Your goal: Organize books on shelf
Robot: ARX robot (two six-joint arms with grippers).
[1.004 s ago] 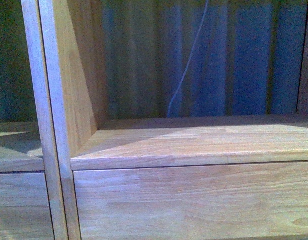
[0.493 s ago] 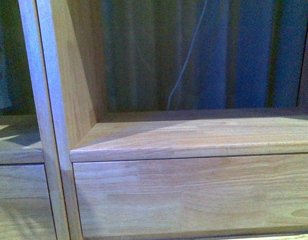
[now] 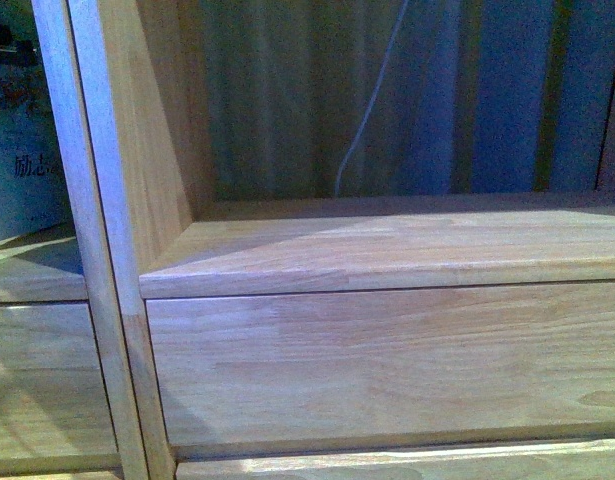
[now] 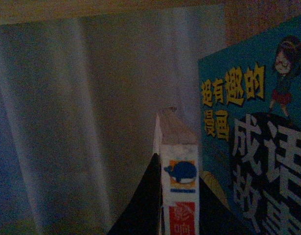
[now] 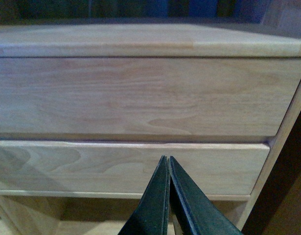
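Pinching a thin white paperback, the left gripper has one dark finger on each side of the spine, closed on it. The spine faces the left wrist camera and carries a blue whale mark above a red block; the paper edges at the book's end show above the fingers. Just beside it stands a teal book, its cover printed with yellow and white characters and a cartoon girl near the corner. Whether the two books touch cannot be told. Behind both hangs a pale pleated curtain, and the picture is dim.

The right gripper is pressed closed, fingertip against fingertip, with nothing between them. It points at the lower drawer front, just under the seam with the upper drawer front; whether the tips touch the wood cannot be told.

From the front, the pale wood shelf fills the view at close range. An upright divider splits two cubbies. In the left cubby a pale cover with blue characters shows at the frame's edge; which book it is cannot be told. Through the backless right cubby the curtain appears again, with a thin white cord hanging in front of it.
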